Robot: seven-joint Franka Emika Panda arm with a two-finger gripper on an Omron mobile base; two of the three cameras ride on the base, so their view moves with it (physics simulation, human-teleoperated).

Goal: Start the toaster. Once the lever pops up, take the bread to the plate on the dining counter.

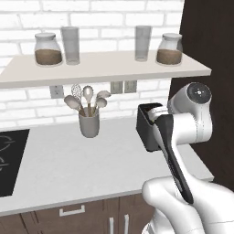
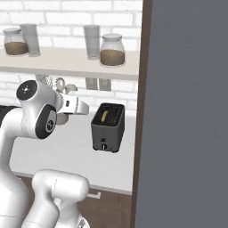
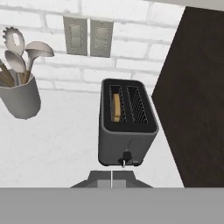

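Toaster (image 3: 127,127) on worktop (image 3: 57,140), bread (image 3: 116,107) seated in its left slot.
Jaws together, holding nothing, above the toaster's front.

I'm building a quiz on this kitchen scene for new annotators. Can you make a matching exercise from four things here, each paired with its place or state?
Things:
1. bread
2. utensil cup
3. gripper
4. brown-filled jars

Places or states:
A. on the wall shelf
B. shut, just in front of the toaster's lever end
C. standing in one toaster slot
D. on the worktop, left of the toaster in the hand view

Pairs: 1-C, 2-D, 3-B, 4-A
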